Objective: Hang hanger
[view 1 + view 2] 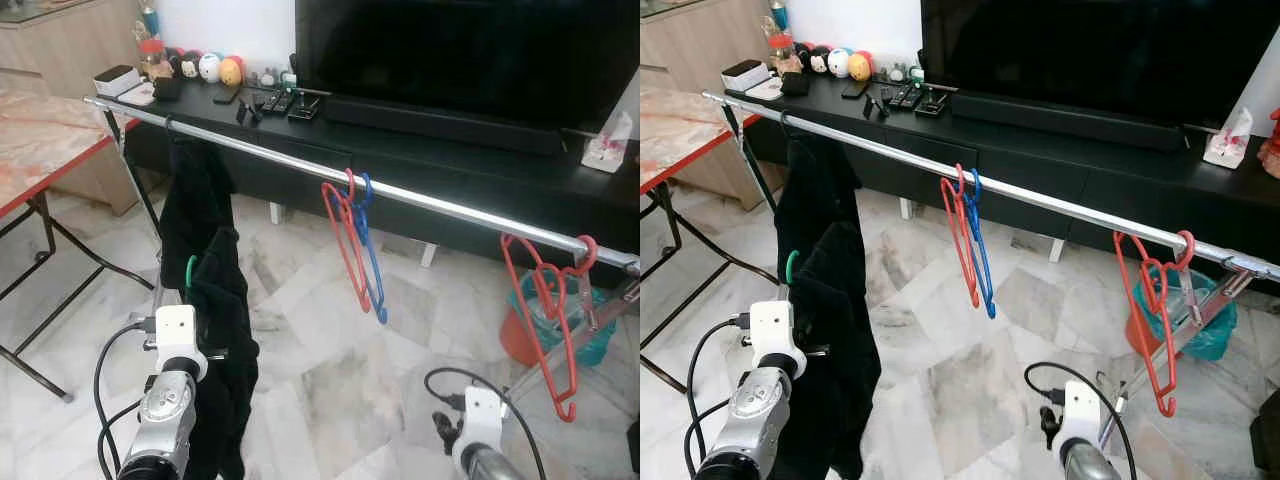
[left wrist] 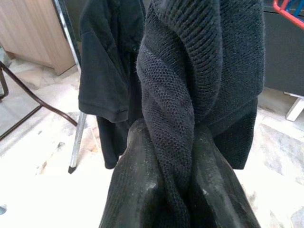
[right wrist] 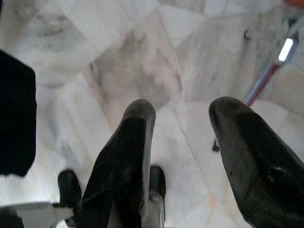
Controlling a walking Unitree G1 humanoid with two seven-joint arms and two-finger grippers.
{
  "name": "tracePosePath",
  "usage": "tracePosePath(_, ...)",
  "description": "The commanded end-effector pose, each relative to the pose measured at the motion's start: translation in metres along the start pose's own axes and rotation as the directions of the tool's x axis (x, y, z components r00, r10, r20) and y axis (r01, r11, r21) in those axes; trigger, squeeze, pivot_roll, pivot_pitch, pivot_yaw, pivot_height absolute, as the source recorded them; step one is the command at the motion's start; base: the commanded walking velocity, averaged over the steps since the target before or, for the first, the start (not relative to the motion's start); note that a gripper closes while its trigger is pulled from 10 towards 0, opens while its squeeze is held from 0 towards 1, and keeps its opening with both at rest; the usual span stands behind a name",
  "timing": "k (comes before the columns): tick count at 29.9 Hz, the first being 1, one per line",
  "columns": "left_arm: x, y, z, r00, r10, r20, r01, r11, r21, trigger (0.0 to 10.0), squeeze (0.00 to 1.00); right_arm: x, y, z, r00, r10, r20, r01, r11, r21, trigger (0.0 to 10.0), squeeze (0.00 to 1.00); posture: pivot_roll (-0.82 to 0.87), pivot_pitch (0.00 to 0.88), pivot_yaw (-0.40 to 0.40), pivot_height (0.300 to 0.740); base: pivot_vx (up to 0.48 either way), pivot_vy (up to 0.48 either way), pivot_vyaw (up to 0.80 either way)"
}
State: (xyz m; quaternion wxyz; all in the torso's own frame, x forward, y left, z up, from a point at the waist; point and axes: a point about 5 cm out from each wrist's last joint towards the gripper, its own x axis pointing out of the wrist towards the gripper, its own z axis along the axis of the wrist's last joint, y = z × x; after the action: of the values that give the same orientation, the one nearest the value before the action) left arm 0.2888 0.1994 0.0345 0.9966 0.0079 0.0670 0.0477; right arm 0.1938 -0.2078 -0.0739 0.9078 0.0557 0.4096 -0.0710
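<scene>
A dark knitted garment (image 2: 199, 71) hangs from a green hanger, whose hook (image 1: 190, 270) sticks up just above my left wrist (image 1: 175, 345). My left gripper (image 2: 168, 128) is shut on a twisted fold of this garment, low and left of the silver rail (image 1: 420, 198). The rail runs across in front of me from upper left to right. A black shirt (image 1: 195, 190) hangs on the rail's left end, right behind the held garment. My right gripper (image 3: 183, 109) is open and empty, low over the marble floor at my right.
A red and a blue hanger (image 1: 358, 245) hang mid-rail, and one more red hanger (image 1: 548, 300) at its right end. Behind the rail stand a black TV console (image 1: 450, 160) and a TV. A red-edged table (image 1: 40, 150) is at left, an orange bucket (image 1: 518, 335) at right.
</scene>
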Motion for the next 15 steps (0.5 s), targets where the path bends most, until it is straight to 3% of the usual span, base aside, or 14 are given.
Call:
tracePosePath(1,0.004,0.003,0.013,0.998,0.009,0.069,-0.009,1.0,0.003,10.0,0.0,-0.001,0.0,-0.007,1.0,0.002,-0.029,-0.002,1.0,-0.011,10.0,0.0,-0.07,0.0,0.015,0.74,0.0,0.0,0.0)
tracePosePath(5,0.004,0.003,0.013,0.997,0.013,0.076,-0.013,1.0,0.001,10.0,0.0,-0.004,-0.007,-0.015,0.999,-0.005,-0.054,0.004,1.0,-0.02,10.0,0.0,-0.07,0.0,0.013,0.74,0.0,0.0,0.0)
tracePosePath(15,0.004,0.006,0.015,0.995,0.038,0.091,-0.039,0.999,0.004,10.0,0.0,-0.012,-0.024,-0.032,0.995,-0.004,-0.101,-0.002,0.998,-0.062,10.0,0.0,-0.07,0.0,0.008,0.74,0.252,0.0,0.0)
